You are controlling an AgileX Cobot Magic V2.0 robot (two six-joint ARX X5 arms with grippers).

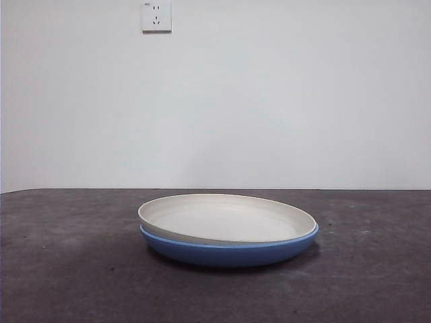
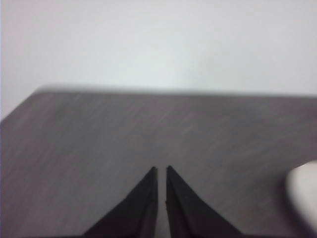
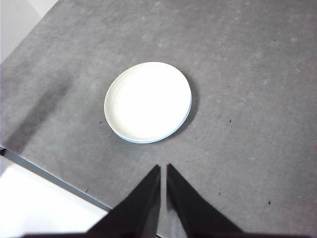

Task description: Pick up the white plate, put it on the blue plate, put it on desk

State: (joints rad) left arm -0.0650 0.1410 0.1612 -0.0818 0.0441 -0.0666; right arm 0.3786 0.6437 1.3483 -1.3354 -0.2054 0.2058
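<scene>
Cream-white, matte and round, the white plate point(image 1: 225, 219) sat nested in the glossy blue plate point(image 1: 229, 252) on the speckled grey desk point(image 1: 60, 262). Both the left gripper point(image 2: 161, 171) and the right gripper point(image 3: 163, 168) hung clear, jaws together, apparently because stacking was done.

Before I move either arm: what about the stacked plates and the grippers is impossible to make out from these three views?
- Blue plate: its inside is covered by the white plate in the front view; the right wrist view shows only a thin blue edge.
- Pale blurred shape, left wrist view: cut off by the picture's edge, out of focus; cannot tell what it is.
- Left gripper and right gripper: absent from the front view.
</scene>
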